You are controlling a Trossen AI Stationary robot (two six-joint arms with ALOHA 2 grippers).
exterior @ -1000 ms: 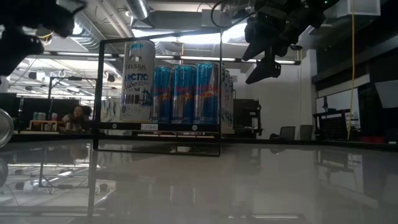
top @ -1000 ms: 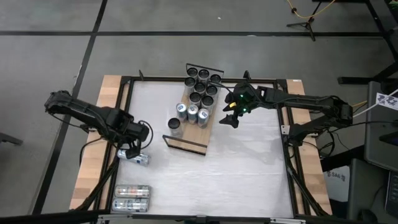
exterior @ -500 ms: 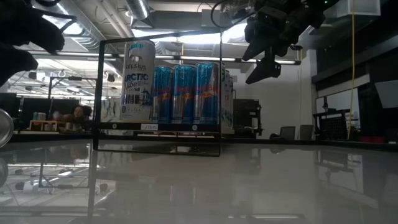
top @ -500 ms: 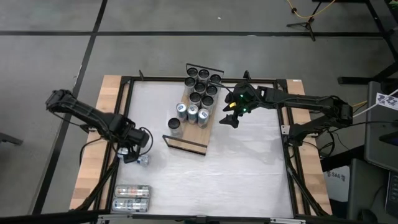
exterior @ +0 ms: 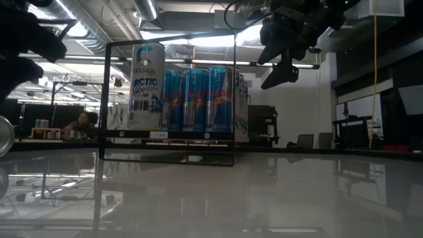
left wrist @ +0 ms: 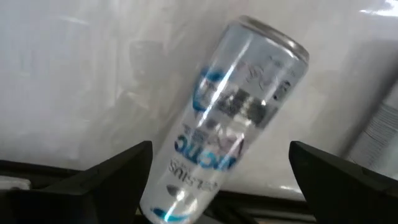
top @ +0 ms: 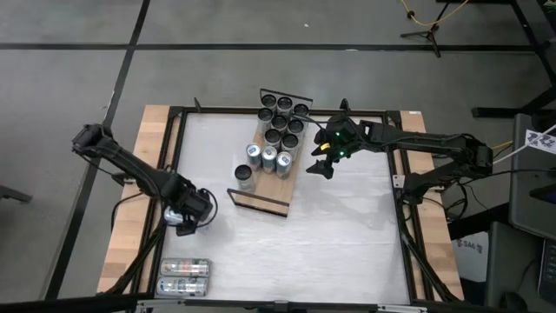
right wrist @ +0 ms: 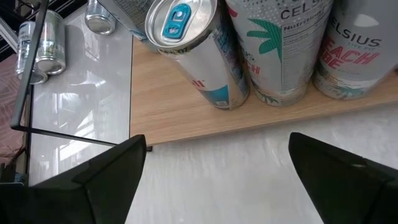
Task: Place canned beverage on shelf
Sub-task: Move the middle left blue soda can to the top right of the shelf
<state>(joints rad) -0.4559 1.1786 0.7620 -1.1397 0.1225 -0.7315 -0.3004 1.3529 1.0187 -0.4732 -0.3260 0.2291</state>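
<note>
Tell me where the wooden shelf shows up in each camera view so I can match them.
High view: the shelf lies slanted near the middle, holding cans.
Low view: shelf left of centre, seen end-on.
Left wrist view: not in it.
Right wrist view: its board crosses the middle, under cans.
Shared landmark: the black wire rail at its emptier end.

Shelf (exterior: 168,135): stands on the glossy table (exterior: 264,198), a thin black wire rail framing its near end
Cans: a white Celsius can (exterior: 146,86) upright at the front; blue cans (exterior: 198,99) in a row just beside it
Right pincer (exterior: 281,69): hangs above the table, right of the cans, fingers apart
Left arm (exterior: 26,46): dark shape at the upper left
Background: a person (exterior: 80,123) sits far off
</note>
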